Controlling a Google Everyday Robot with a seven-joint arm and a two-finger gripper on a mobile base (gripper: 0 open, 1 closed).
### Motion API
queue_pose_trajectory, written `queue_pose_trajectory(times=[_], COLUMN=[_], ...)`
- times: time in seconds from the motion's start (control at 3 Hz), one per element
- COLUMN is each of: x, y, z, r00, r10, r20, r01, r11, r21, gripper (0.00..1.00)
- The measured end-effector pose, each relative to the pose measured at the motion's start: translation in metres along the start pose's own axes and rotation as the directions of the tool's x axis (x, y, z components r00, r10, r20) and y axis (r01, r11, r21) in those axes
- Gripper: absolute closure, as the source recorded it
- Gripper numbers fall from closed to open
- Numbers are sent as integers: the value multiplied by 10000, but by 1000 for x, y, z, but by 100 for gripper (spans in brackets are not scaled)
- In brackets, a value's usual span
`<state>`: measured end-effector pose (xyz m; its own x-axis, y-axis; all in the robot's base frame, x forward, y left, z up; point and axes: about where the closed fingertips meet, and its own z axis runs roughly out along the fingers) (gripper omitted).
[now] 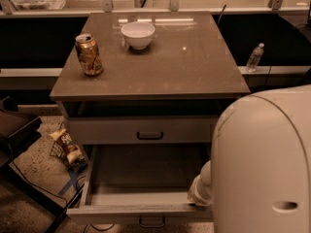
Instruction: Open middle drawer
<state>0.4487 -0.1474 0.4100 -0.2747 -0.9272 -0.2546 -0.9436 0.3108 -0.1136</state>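
The middle drawer (127, 212) of the pale-grey cabinet stands pulled far out, and its inside looks empty. Its small black bar handle (152, 222) shows at the bottom edge of the view. The top drawer (107, 130) above it is closed, with its own black handle (149, 135). The bottom drawer is out of view. My arm's big white shell (265, 164) fills the lower right. My gripper (200, 192) shows only as a pale end piece by the right end of the open drawer's front, mostly hidden behind the shell.
On the brown cabinet top (194, 67) stand a gold drink can (89, 55) and a white bowl (138, 34). A water bottle (254, 57) stands on the ledge at the right. A snack bag (65, 147) and cables lie on the floor at the left.
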Motion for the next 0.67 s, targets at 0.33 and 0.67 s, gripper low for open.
queue_pose_trajectory(times=[0.33, 0.67], x=[13, 13], y=[28, 28], z=[-5, -5], r00=[9996, 9996], r10=[266, 266], r20=[-112, -112], r01=[-268, -268], r11=[9995, 9995], r21=[-179, -179], gripper=[100, 100])
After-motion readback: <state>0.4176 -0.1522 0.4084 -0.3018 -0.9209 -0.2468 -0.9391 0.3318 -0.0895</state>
